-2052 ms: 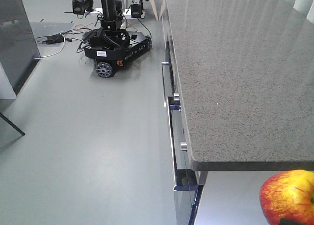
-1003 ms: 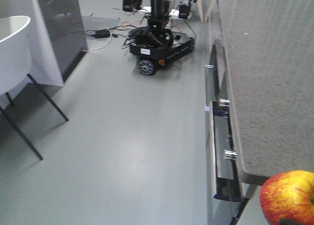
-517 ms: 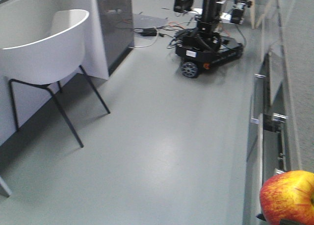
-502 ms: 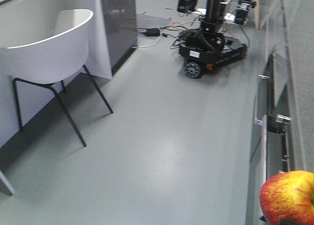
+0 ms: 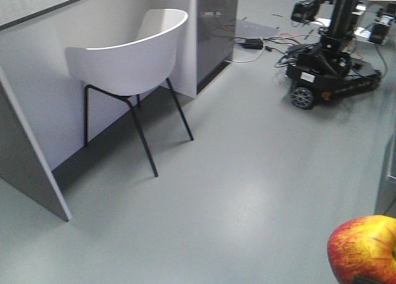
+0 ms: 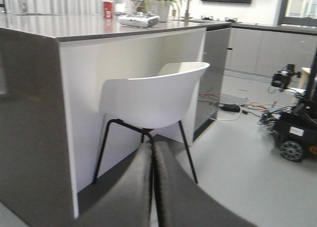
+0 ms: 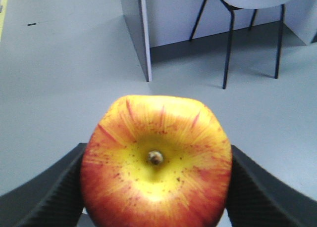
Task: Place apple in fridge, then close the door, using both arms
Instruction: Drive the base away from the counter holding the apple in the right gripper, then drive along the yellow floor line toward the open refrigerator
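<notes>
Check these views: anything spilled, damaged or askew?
Nothing damaged or spilled. The apple sits squarely in the right tool, the left tool is shut and empty. The white chair stands upright. Only clutter: loose cables on the floor beside another wheeled robot.

You're in a kitchen used as a robot lab. The left wrist view shows a grey tabletop [image 6: 59, 26] upper left, a white chair [image 6: 153, 96] beneath, grey cabinets [image 6: 257, 51] upper right, and a wheeled robot base [image 6: 297, 133] beside loose floor cables [image 6: 233, 101].
</notes>
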### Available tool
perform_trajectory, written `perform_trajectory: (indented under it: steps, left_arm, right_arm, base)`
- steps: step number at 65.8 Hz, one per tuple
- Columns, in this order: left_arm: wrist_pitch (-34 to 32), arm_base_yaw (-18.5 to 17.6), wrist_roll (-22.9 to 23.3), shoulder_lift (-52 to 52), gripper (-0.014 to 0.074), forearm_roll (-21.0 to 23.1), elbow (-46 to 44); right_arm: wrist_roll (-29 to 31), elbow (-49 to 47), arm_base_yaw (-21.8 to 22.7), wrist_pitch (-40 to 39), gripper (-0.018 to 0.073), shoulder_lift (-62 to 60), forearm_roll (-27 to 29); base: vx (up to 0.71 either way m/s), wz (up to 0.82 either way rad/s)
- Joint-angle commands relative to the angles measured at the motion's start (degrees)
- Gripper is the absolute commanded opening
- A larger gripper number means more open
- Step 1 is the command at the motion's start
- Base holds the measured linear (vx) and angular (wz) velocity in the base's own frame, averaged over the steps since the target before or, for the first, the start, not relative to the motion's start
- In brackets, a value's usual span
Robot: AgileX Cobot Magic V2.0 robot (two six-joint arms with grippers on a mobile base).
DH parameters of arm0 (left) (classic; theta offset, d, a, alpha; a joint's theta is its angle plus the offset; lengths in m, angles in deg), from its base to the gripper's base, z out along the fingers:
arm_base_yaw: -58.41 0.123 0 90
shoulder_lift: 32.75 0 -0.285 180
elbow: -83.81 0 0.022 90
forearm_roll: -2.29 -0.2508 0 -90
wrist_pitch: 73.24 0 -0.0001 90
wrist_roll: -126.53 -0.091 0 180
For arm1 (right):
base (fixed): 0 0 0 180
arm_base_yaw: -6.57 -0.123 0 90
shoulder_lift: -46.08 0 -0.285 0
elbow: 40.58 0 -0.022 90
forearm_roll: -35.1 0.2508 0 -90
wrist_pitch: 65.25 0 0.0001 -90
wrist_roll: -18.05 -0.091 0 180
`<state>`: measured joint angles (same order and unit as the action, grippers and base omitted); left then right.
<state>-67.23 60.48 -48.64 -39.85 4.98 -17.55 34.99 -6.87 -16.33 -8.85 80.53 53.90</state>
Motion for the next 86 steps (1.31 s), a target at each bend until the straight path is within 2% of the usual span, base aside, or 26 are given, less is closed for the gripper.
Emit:
perform_trajectory:
  steps: [1,86]
  left_arm:
    - [-4.1,0.0,0.4,0.9,-0.0006,0.2,1.6]
    - [-4.1,0.0,0.4,0.9,-0.0006,0.2,1.6]
  right_arm:
    - [0.1,-1.4,0.1,-3.9,0.0365,0.3,1.2]
    - [0.1,-1.4,0.1,-3.9,0.0365,0.3,1.2]
  base:
    - [-0.01,0.36]
    - [-0.05,0.42]
